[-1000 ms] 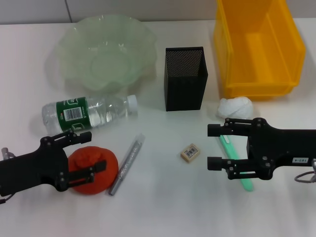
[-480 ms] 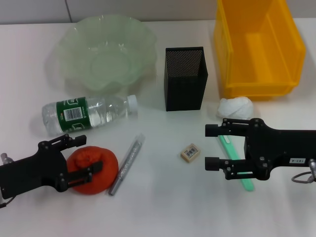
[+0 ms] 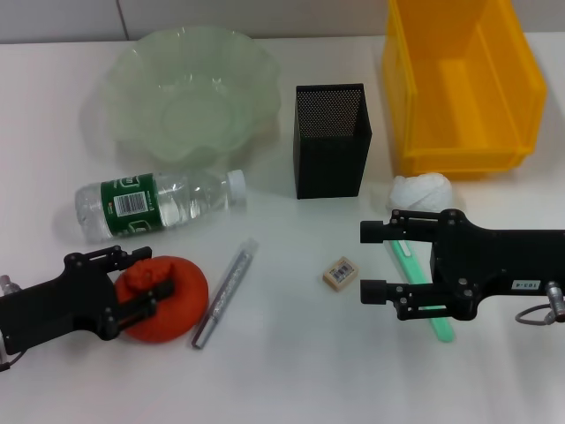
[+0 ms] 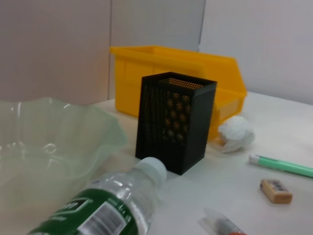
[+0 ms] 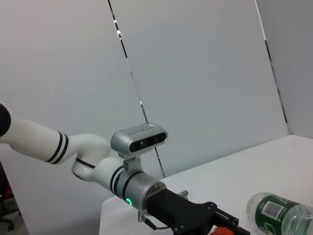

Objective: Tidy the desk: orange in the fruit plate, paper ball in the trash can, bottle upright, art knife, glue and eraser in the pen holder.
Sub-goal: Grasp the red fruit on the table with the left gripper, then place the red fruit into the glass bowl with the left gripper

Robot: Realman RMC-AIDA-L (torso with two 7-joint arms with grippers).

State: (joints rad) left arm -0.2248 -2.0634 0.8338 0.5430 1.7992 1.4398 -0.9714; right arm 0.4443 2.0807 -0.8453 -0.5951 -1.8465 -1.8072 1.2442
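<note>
The orange (image 3: 177, 305) lies at the front left. My left gripper (image 3: 157, 274) has its fingers still wide open, starting to close around the orange's top. The bottle (image 3: 159, 201) lies on its side behind it and also shows in the left wrist view (image 4: 112, 210). The silver glue stick (image 3: 225, 291) and the eraser (image 3: 341, 272) lie mid-table. My right gripper (image 3: 375, 262) is open and empty, just right of the eraser, over the green art knife (image 3: 441, 329). The paper ball (image 3: 421, 190) lies before the trash can (image 3: 459, 84). The pen holder (image 3: 331, 141) stands upright beside the fruit plate (image 3: 185, 93).
The left wrist view shows the pen holder (image 4: 176, 122), trash can (image 4: 146, 68), fruit plate (image 4: 49, 142), paper ball (image 4: 237, 133), art knife (image 4: 281, 165) and eraser (image 4: 276, 190). The right wrist view shows the left arm (image 5: 142, 188) and the bottle (image 5: 281, 215).
My left gripper's fingers have narrowed around the orange and the arm has drawn back slightly to the left. My right gripper has crept left toward the eraser.
</note>
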